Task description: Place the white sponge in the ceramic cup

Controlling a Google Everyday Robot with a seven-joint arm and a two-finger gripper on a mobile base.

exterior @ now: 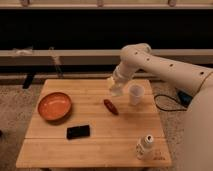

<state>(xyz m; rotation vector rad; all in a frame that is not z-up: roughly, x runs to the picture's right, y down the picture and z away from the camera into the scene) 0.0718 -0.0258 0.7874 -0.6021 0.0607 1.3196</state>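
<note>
The ceramic cup (135,93) is small, white and round, and stands upright on the right part of the wooden table (90,145). My gripper (115,88) hangs from the white arm just left of the cup, well above the tabletop. It is shut on a pale off-white block, the white sponge (116,92), which shows at its lower end. The sponge is beside the cup, not over it. No other sponge lies on the table.
A small red object (110,106) lies on the table below the gripper. An orange bowl (54,105) sits at the left, a black phone (78,131) at the front, and a small white capped bottle (145,146) at the front right. A dark shelf runs behind the table.
</note>
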